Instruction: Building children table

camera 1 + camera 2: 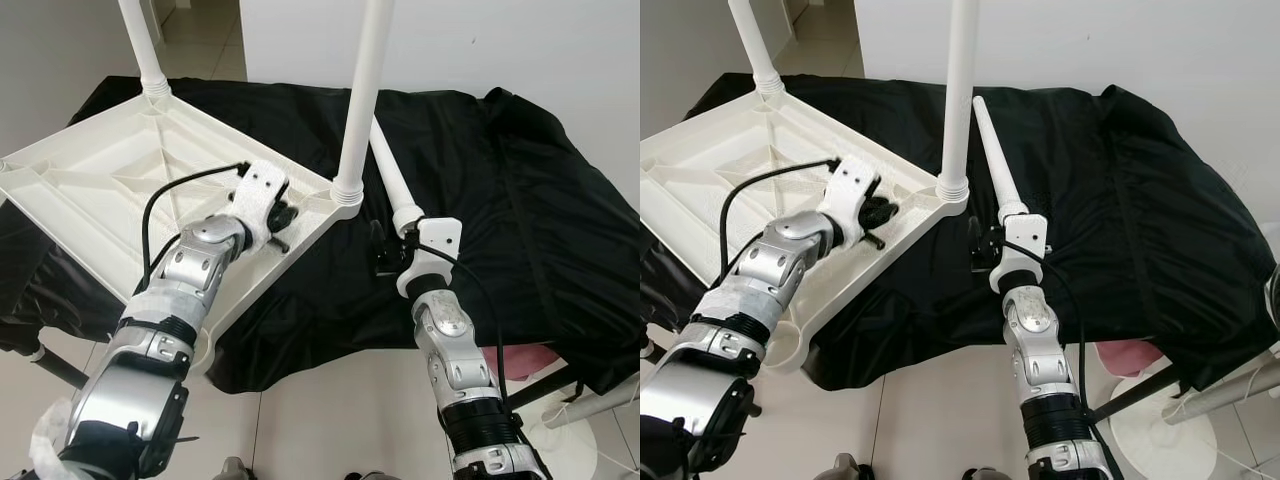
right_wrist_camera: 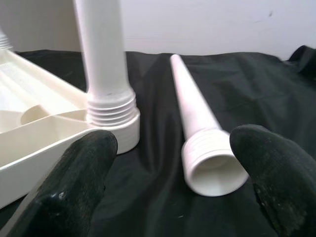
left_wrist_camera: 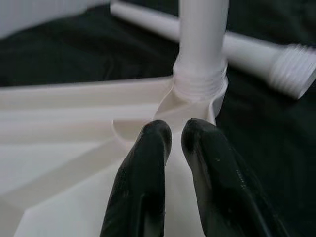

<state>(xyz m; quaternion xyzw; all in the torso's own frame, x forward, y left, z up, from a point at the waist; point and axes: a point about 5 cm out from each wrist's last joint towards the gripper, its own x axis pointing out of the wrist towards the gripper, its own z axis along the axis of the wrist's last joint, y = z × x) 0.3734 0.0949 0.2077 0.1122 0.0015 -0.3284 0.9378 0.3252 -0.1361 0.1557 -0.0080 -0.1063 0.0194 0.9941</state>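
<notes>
White upturned children's table lies on my black-draped tabletop. My left gripper, fingers clenched, moves inside its corner; my right gripper, fingers released, straddles a loose leg.

silver arms, black cables, white wrists
</notes>
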